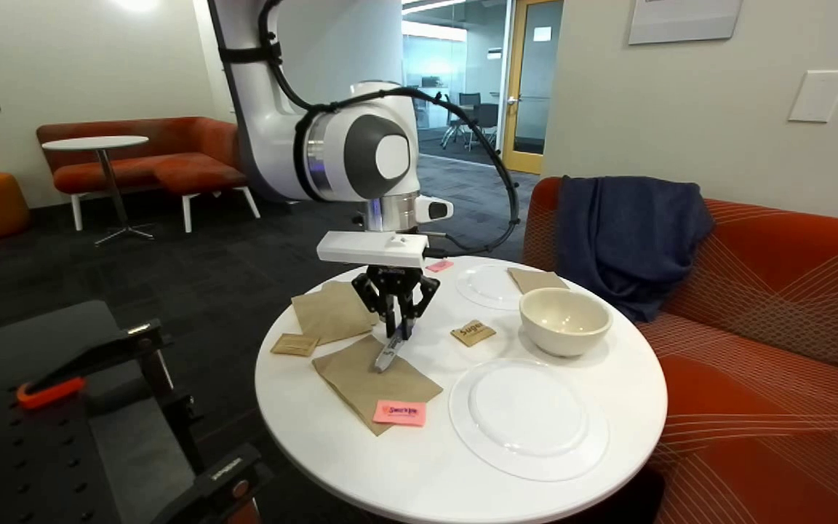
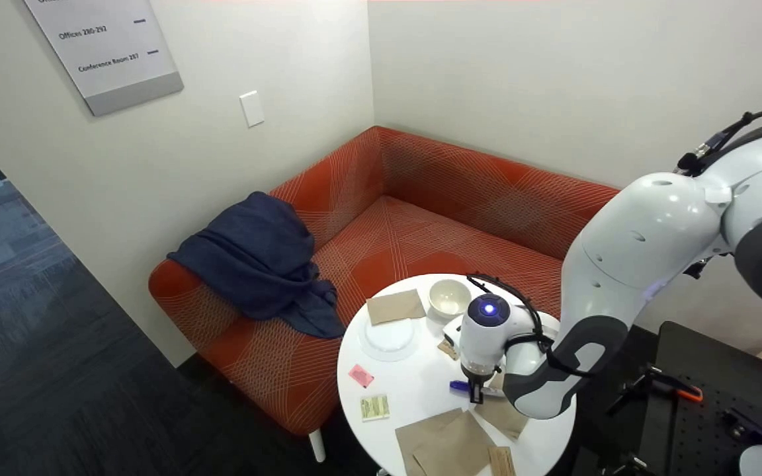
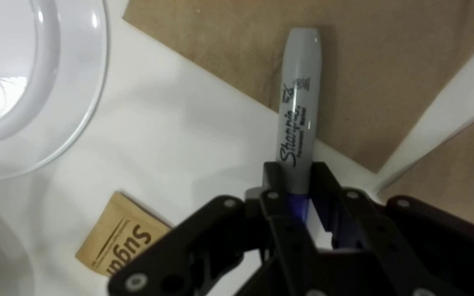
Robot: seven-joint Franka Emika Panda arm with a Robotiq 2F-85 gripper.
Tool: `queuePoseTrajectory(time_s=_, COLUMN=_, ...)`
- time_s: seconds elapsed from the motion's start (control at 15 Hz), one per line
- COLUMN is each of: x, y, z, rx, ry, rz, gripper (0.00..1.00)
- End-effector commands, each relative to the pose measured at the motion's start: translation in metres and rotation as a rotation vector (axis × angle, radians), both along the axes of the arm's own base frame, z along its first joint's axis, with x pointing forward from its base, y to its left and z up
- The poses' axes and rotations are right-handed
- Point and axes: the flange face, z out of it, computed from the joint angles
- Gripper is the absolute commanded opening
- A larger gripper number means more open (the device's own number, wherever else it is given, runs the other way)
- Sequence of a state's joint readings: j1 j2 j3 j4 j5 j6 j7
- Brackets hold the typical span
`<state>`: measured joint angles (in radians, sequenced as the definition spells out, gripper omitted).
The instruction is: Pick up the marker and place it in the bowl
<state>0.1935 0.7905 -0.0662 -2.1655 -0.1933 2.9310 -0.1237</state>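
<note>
Table (image 1: 633, 393) has a brown napkin (image 1: 372, 387) &, well apart from it, the bowl (image 1: 564, 322), nothing seen inside, so placing isn't done; grasp prob. made, w/ lift, carry & release left to do. Claw (image 1: 398, 333) looks clenched on marker (image 3: 298, 111), approx. at the cap seam, fingers (image 3: 273, 176) touching both sides, grey body sticking out past the tips over the napkin; can't tell if it's touching or just above.

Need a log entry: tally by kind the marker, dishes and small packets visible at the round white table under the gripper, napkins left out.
Marker: 1
Bowl: 1
Plates: 2
Pink packets: 2
Brown packets: 2
Yellowish-green packet: 1
Total: 9
</note>
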Motion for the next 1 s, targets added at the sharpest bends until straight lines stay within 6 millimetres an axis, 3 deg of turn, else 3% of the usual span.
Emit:
queuePoseTrajectory(time_s=0.0, x=0.004, y=0.0, z=0.005, rx=-0.002, ry=0.004, rz=-0.016, gripper=0.06)
queuePoseTrajectory(time_s=0.47, x=0.012, y=-0.012, z=0.067, rx=0.007, ry=-0.063, rz=-0.083, gripper=0.06)
queuePoseTrajectory(time_s=0.93, x=0.042, y=-0.058, z=0.126, rx=0.018, ry=-0.11, rz=-0.289, gripper=0.06)
